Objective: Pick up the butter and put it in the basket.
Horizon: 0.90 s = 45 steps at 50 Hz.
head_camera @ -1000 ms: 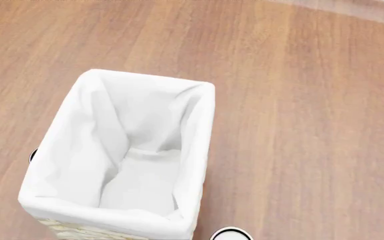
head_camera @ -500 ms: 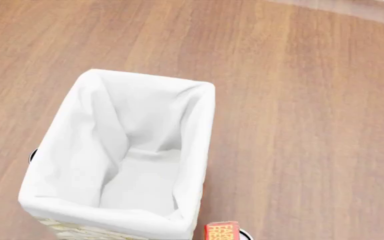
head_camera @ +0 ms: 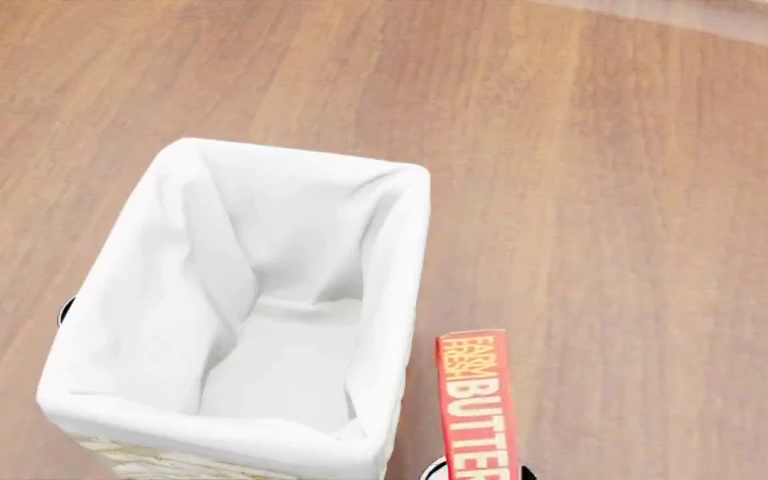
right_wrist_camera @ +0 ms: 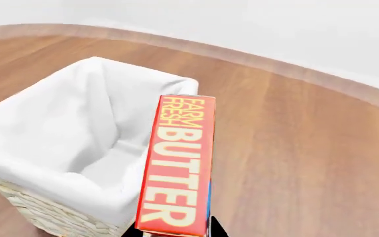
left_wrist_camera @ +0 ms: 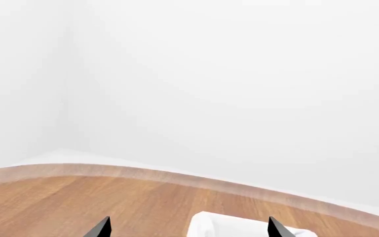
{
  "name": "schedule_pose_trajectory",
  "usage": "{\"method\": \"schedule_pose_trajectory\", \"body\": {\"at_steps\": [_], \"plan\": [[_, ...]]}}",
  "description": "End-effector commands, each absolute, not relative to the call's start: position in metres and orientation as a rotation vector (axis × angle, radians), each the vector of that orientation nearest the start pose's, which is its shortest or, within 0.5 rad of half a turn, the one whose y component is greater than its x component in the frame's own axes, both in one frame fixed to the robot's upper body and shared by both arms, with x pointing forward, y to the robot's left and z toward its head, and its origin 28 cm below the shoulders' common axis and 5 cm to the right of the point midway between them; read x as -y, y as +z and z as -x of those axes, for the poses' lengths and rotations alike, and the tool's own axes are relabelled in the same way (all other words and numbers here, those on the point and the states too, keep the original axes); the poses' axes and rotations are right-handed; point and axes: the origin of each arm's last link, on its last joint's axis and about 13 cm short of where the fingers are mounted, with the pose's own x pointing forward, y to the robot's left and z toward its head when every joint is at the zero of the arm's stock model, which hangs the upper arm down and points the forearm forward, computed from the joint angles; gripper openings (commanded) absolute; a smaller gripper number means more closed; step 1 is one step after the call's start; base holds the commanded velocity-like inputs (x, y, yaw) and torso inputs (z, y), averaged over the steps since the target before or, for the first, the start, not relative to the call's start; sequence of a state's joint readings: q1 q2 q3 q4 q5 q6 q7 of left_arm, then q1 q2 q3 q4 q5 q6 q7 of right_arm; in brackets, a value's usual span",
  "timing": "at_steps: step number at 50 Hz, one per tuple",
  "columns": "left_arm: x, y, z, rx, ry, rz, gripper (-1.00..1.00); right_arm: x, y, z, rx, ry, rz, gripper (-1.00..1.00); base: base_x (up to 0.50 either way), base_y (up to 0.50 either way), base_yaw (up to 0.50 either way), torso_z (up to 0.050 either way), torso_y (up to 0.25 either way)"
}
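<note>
The butter (head_camera: 475, 405) stands at lower right beside the basket (head_camera: 398, 300); the right gripper is closed on it; the left gripper (left_wrist_camera: 186, 228) is spread.

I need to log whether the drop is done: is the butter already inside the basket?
No. In the head view the butter stands outside the basket, beside its right rim, and the liner inside is bare.

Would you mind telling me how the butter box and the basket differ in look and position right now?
The butter box is slim, closed and red-orange with lettering; the basket is broad, open-topped and cream-white with a cloth liner. The box is much the smaller of the two. The box stands on end beside the basket, outside its rim and carried from below, while the basket rests on the wooden table. Both are rectangular.
</note>
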<state>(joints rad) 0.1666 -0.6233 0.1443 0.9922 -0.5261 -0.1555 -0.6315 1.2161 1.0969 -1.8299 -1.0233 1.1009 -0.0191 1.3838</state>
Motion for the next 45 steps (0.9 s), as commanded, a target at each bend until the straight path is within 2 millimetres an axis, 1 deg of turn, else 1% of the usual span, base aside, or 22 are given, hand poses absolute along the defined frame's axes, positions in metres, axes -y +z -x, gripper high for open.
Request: {"method": "schedule_pose_trajectory", "body": {"at_steps": [1,7,16,26,31,35,43,45], "plan": [[-0.223,0.17,-0.131,0.444,-0.05,0.161,1.0,0.095,0.214,-0.128,-0.006,0.166,0.117,-1.0,0.0,0.0,0.0,0.0,0.0],[-0.223,0.17,-0.13,0.445,-0.05,0.161,1.0,0.092,0.225,-0.137,0.012,0.183,0.128,-1.0,0.0,0.0,0.0,0.0,0.002],[-0.223,0.17,-0.13,0.444,-0.049,0.161,1.0,0.094,0.23,-0.153,0.015,0.185,0.118,-1.0,0.0,0.0,0.0,0.001,0.001],[-0.223,0.17,-0.131,0.442,-0.05,0.16,1.0,0.09,0.244,-0.171,0.023,0.212,0.101,-1.0,0.0,0.0,0.0,0.0,0.001],[-0.223,0.17,-0.131,0.441,-0.05,0.16,1.0,0.087,0.246,-0.18,0.017,0.229,0.09,-1.0,0.0,0.0,0.0,0.002,0.0],[-0.223,0.169,-0.132,0.439,-0.049,0.161,1.0,0.085,0.25,-0.19,-0.029,0.253,0.039,-1.0,0.0,0.0,0.0,0.0,0.003],[-0.222,0.168,-0.133,0.436,-0.054,0.162,1.0,0.078,0.256,-0.208,-0.069,0.295,0.027,-1.0,0.0,0.0,0.0,0.0,0.0],[-0.222,0.169,-0.132,0.437,-0.053,0.163,1.0,0.074,0.258,-0.212,-0.102,0.34,0.009,-1.0,0.0,0.0,0.0,0.0,0.005]]}}
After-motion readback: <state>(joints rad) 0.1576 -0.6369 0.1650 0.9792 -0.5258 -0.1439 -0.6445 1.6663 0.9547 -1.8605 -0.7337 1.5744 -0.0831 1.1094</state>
